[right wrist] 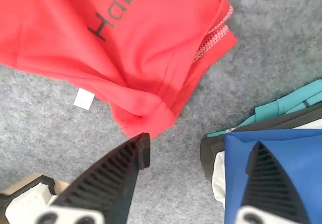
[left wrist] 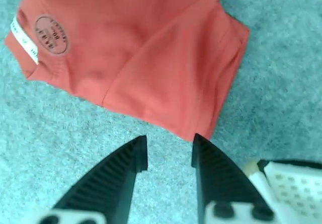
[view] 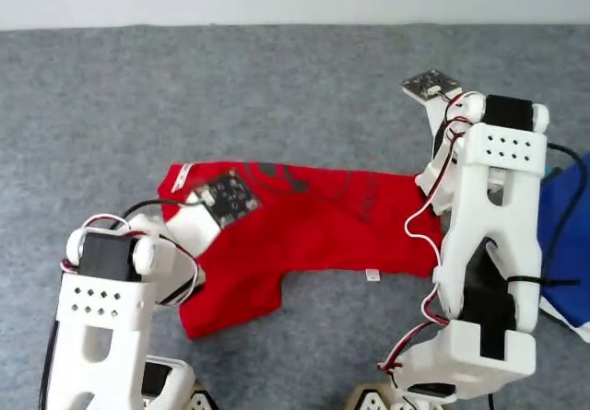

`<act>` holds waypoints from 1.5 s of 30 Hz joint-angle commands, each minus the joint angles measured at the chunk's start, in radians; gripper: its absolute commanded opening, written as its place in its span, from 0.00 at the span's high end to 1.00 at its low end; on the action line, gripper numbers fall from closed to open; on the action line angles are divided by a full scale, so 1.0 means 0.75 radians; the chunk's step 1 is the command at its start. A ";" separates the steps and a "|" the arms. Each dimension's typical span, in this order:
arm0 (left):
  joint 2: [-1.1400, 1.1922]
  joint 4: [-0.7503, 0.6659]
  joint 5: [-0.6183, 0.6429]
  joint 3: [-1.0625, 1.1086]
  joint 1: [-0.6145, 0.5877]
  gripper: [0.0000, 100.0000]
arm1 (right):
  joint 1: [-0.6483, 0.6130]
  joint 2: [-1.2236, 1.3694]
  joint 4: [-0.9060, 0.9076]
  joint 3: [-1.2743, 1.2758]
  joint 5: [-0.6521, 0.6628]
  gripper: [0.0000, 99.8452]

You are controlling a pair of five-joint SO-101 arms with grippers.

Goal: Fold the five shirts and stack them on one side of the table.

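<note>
Left tool (left wrist: pixel 168 156) nearest lens: fingers parted narrowly, empty, hovering just off sleeve edge of red shirt (view: pixel 304 226). Right tool (right wrist: pixel 201 153) spread wide, empty, above grey worktop (view: pixel 277 87), just off shirt's bottom corner. Shirt lies mid-worktop, long axis side to side in high view, neck label toward left arm, hem toward right arm, one sleeve trailing toward arm bases. Stack of shirts (view: pixel 564 226) near hem end, not touching it: blue shirt (right wrist: pixel 297 143) on top, teal and dark layers beneath. Right arm overlaps hem end in high view.
</note>
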 commanded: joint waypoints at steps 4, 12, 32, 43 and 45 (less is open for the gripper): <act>0.082 -0.397 0.155 0.075 -0.057 0.99 | -0.091 -0.058 -0.183 -0.061 -0.074 0.89; 0.483 -0.487 0.160 0.044 -0.047 0.98 | -0.226 0.120 -0.287 -0.059 -0.258 0.99; 1.176 -0.649 0.147 0.040 -0.059 0.99 | -0.013 0.547 -0.913 -0.065 -0.037 0.99; 1.178 -0.642 0.147 0.058 -0.061 0.99 | -0.013 0.482 -0.531 -0.331 -0.006 0.99; 1.178 -0.646 0.149 0.056 -0.061 0.99 | -0.077 0.470 -0.388 -0.389 -0.008 0.99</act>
